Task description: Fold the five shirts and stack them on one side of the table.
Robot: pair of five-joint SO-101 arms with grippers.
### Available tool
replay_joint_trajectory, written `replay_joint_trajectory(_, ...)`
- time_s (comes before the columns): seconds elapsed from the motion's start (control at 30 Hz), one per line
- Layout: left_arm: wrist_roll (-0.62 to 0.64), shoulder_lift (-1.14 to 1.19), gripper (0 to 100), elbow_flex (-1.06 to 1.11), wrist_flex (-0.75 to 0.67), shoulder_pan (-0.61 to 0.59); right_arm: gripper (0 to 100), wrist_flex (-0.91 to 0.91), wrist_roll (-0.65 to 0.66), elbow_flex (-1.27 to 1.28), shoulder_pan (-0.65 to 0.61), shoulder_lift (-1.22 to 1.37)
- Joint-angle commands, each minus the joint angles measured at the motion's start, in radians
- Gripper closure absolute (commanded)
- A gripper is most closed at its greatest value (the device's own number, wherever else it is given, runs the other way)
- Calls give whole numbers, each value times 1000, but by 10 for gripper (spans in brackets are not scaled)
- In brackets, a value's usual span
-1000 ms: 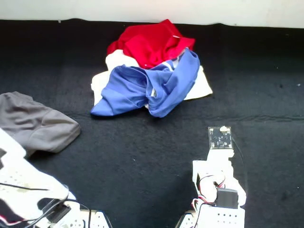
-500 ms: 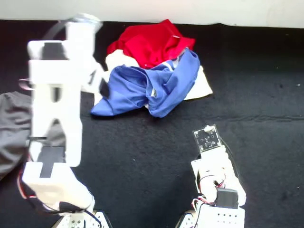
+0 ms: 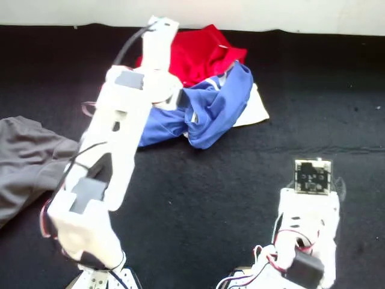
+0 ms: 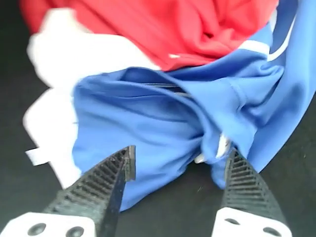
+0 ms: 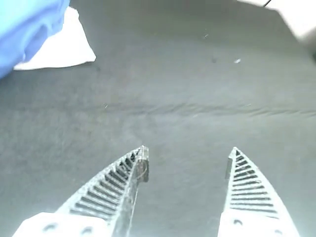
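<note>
A heap of shirts lies at the table's back middle: a red shirt (image 3: 195, 54) on top, a crumpled blue shirt (image 3: 210, 105) in front of it, and a white shirt (image 3: 255, 108) underneath. A grey shirt (image 3: 30, 156) lies at the left edge. My left arm (image 3: 129, 114) stretches over the heap's left part. Its gripper (image 4: 180, 155) hangs open just above the blue shirt (image 4: 158, 118), with the red shirt (image 4: 163, 29) and white shirt (image 4: 74, 54) beyond. My right gripper (image 5: 187, 153) is open over bare cloth, the right arm (image 3: 307, 211) at the front right.
The table wears a black cloth (image 3: 337, 120), bare on the right and in the front middle. A pale wall edge (image 3: 301, 15) runs along the back. A corner of the white shirt (image 5: 59, 44) and a bit of blue shirt (image 5: 24, 24) lie ahead of the right gripper.
My left arm swung from the front left corner out over the shirt heap. My right arm shifted to the right.
</note>
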Motion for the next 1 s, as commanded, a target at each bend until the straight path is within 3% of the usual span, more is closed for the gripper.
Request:
replay_joint_trajectory(0.0,58,116,711,-160,-40,44,752,79,-11,-150,21,-8)
replay_joint_trajectory(0.2,103,380,711,-489,-37,81,752,205,-9,-236,27,-8)
replay_joint_trajectory(0.4,98,636,719,-717,25,77,752,217,-11,-232,28,-10)
replay_joint_trajectory(0.5,98,684,875,-855,189,31,752,217,-9,-229,28,-10)
replay_joint_trajectory(0.53,98,687,968,-903,253,13,752,217,-9,-229,28,-10)
replay_joint_trajectory(0.57,98,687,1000,-954,322,-5,752,217,-9,-229,28,-10)
replay_joint_trajectory(0.6,98,687,966,-1000,388,-24,752,217,-9,-229,27,-10)
replay_joint_trajectory(0.83,98,687,993,-1372,790,-242,752,217,-12,-229,24,-10)
replay_joint_trajectory(0.97,98,601,993,-1445,793,-461,752,208,-12,-206,22,-12)
